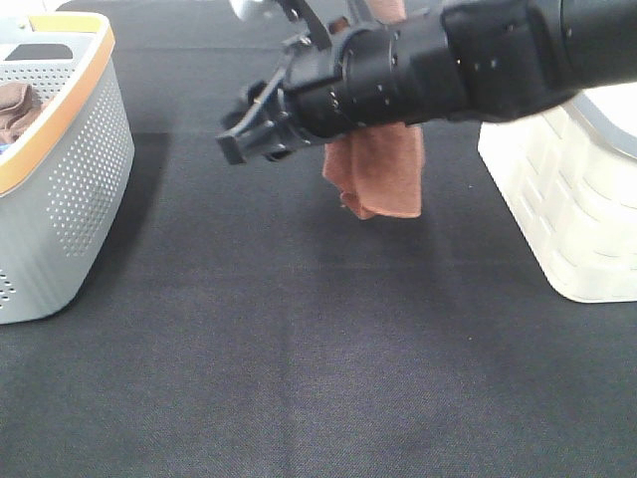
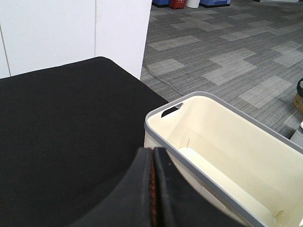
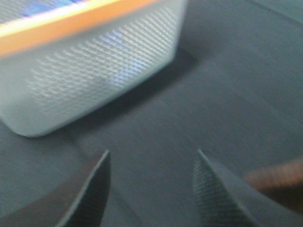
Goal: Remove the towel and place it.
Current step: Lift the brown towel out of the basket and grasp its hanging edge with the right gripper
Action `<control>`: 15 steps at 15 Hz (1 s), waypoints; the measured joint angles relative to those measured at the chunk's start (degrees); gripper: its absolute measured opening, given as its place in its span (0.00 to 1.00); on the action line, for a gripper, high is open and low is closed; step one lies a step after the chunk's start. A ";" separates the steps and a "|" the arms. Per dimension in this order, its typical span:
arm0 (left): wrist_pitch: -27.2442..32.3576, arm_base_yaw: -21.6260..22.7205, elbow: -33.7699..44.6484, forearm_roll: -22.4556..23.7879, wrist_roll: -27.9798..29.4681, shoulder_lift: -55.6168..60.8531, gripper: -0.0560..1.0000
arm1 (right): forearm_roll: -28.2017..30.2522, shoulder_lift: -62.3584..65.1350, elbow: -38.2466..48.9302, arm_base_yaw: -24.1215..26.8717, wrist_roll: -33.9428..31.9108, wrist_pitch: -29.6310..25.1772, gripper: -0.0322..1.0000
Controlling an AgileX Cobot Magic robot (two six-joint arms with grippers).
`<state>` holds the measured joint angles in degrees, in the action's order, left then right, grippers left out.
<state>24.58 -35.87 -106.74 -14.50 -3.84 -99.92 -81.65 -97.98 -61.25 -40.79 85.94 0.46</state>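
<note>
Towel (image 1: 383,169) hangs upper centre, behind R arm (image 1: 478,60), clamped in L pincer (image 2: 153,163). R pincer (image 3: 151,163) apart, empty. Risk: thin edge grip slips, or R arm snags it; drops on table (image 1: 299,378), short of white basket (image 1: 567,219).

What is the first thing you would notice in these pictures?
The big black right arm stretches across the top of the high view, and its right gripper is open and empty. Behind it a reddish-brown towel hangs above the black table. It is between a grey basket on the left and a cream basket on the right.
</note>
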 joint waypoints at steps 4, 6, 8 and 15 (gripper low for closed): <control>0.06 0.00 0.00 4.01 0.00 0.00 0.05 | -0.40 0.00 6.07 0.00 -1.55 3.44 0.53; 0.34 0.00 0.00 5.56 0.00 0.00 0.05 | -0.40 0.34 7.33 0.00 -2.98 5.56 0.53; 0.46 0.00 0.00 5.90 0.00 0.00 0.05 | -0.46 0.40 7.39 0.00 -3.27 10.60 0.53; 0.63 0.00 0.00 8.88 0.00 0.00 0.05 | -3.04 0.40 7.39 0.00 -4.53 18.96 0.54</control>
<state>25.21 -35.87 -106.74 -5.61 -3.84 -99.92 -84.68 -97.57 -53.86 -40.79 81.42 19.42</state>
